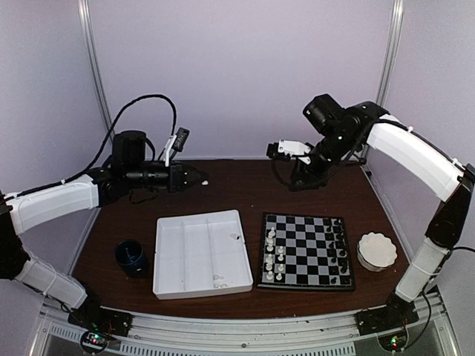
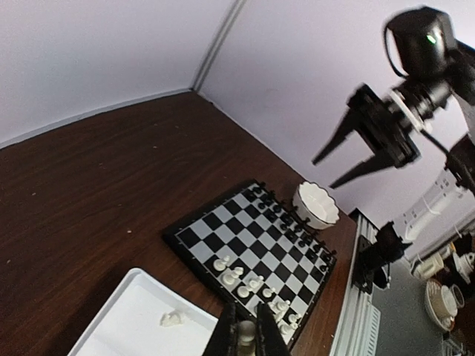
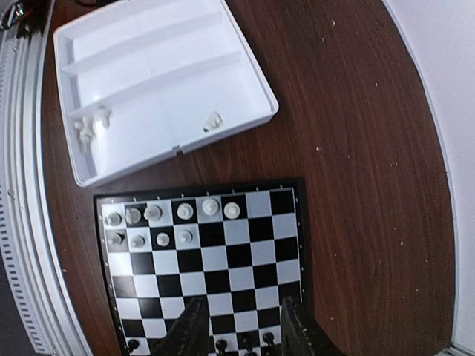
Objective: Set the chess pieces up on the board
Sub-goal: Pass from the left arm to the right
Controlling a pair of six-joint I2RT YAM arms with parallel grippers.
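The board [image 1: 308, 252] lies right of centre. White chess pieces [image 1: 273, 252] fill part of its two left columns, and black ones [image 1: 340, 248] line its right side. My left gripper [image 1: 199, 178] hovers high at the back left, shut on a small white piece [image 2: 246, 335] held between its fingers. My right gripper [image 1: 300, 182] hangs above the table behind the board, open and empty. In the right wrist view it [image 3: 241, 334] looks down over the board's black-piece side [image 3: 245, 343]. A few white pieces [image 3: 89, 126] lie in the tray.
A white compartmented tray [image 1: 193, 256] sits left of the board. A white scalloped bowl [image 1: 377, 251] stands at the board's right, and a dark blue cup [image 1: 132, 256] sits left of the tray. Walls close the back and sides.
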